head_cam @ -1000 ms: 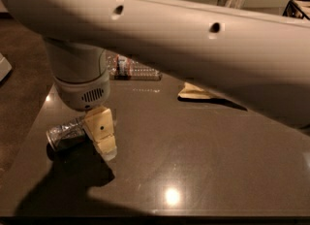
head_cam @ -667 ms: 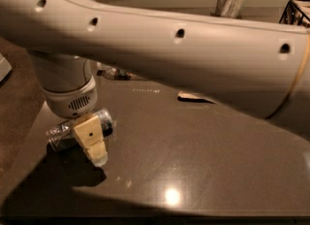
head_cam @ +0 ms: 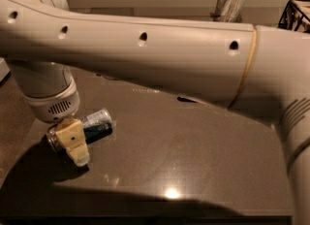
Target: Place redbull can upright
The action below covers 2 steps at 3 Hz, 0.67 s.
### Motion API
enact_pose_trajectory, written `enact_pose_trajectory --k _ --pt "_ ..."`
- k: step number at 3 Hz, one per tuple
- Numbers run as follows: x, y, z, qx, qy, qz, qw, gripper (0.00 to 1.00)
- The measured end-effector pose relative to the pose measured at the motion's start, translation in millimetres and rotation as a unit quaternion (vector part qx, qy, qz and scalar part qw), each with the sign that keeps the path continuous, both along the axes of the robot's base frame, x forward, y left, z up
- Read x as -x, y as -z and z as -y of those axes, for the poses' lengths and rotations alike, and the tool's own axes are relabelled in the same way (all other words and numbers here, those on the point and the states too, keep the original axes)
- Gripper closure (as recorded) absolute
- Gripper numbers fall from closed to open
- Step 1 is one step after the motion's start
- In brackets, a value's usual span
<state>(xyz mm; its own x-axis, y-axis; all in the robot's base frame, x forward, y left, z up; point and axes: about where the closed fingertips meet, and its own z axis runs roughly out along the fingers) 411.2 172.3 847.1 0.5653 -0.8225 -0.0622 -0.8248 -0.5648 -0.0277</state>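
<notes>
Down at the left edge of the dark table [head_cam: 203, 166], the redbull can [head_cam: 97, 122] lies on its side. Its blue panel points up and to the right, and its silver end sits low on the left. The gripper [head_cam: 76, 147] is now right over the can, with its tan tip crossing in front of the can's silver half and reaching to the tabletop. A second ago it hung further to the right, by the can's other end. Since then the wrist has slid left and dropped, and the big pale arm [head_cam: 160, 54] has swung across the top of my view. The can itself looks to be in nearly the same place, flat on the table throughout.

I read this as the approach finishing and the grasp about to be made. I cannot tell whether the jaws have already closed around the can or are only straddling it, because the near side of the gripper hides the rest.

Nothing of the upright placement is done yet. The grip seems to fall toward one end, not at mid-body, so the can may pivot when I lift and rotate it.
</notes>
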Motion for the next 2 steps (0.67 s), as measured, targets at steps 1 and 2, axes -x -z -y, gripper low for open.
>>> enact_pose_trajectory --k 1,2 --pt "-13.8 4.9 -2.6 0.006 0.045 -0.006 0.9989 0.44" --pt "-20.1 5.9 1.7 0.006 0.070 -0.014 0.9974 0.67"
